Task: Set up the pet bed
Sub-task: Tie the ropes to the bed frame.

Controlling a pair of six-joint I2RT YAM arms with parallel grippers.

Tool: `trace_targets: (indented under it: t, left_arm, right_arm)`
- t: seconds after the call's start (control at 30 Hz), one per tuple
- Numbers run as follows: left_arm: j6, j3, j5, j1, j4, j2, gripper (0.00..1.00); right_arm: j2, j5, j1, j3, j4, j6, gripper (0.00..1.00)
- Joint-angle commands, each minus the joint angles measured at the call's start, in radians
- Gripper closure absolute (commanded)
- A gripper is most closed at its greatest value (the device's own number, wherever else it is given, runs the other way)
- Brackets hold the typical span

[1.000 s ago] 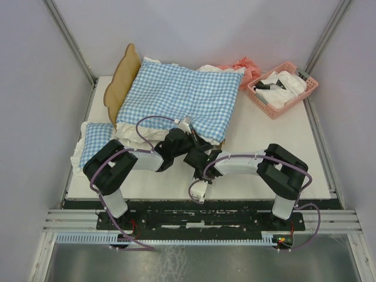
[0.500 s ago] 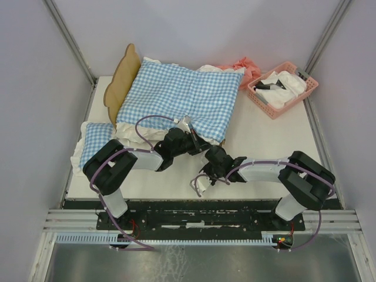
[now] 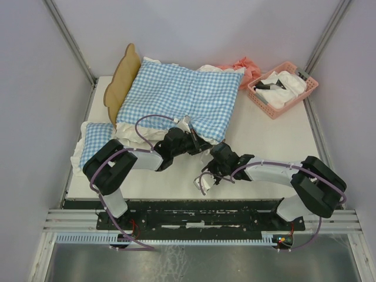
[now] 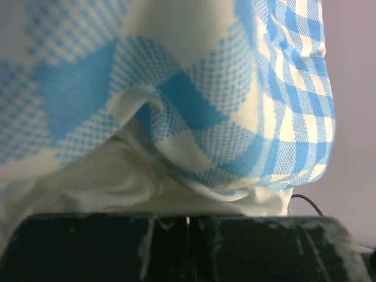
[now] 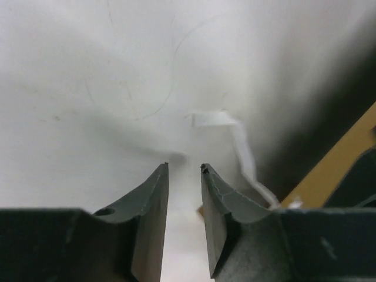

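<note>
The pet bed's light-wood wavy headboard [image 3: 120,79] stands at the far left. The rest of its frame lies under the blue-and-white checked cushion [image 3: 182,94]. My left gripper [image 3: 198,141] is at the cushion's near edge, shut on the fabric. In the left wrist view the checked cloth [image 4: 194,76] and white frill [image 4: 117,182] drape over the closed jaws [image 4: 188,235]. My right gripper [image 3: 210,170] hovers low over the white table just in front of the bed's near corner. Its jaws [image 5: 183,167] stand slightly apart and empty, with a strip of wood [image 5: 329,170] at the right.
A pink basket [image 3: 283,88] with white cloths stands at the back right, with a pink cloth [image 3: 245,66] beside it. A small checked pillow [image 3: 94,144] lies at the table's left edge. A thin white tag or strip [image 5: 235,135] lies on the table ahead of the right fingertips.
My right arm has swung its elbow out to the right and its gripper has turned and risen a little in front of the bed's near edge. The left arm and the cushion have not moved.
</note>
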Motion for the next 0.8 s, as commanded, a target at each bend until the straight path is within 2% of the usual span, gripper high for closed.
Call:
trace_targets:
  t: [0.0,0.33,0.53,0.77]
  left_arm:
    - [0.034,0.033,0.011,0.008,0.030,0.007,0.96]
    - [0.019,0.030,0.015,0.016,0.032,0.007,0.96]
    - [0.018,0.033,0.016,0.018,0.022,-0.002,0.95]
    - [0.020,0.030,0.014,0.021,0.014,-0.015,0.95]
  right_arm:
    - [0.038,0.115,0.097,0.137,-0.139,-0.182,0.61]
    - [0.220,0.326,0.170,0.364,-0.370,-0.401,0.61]
    - [0.327,0.374,0.175,0.455,-0.464,-0.468,0.59]
    - [0.393,0.338,0.195,0.499,-0.521,-0.497,0.60]
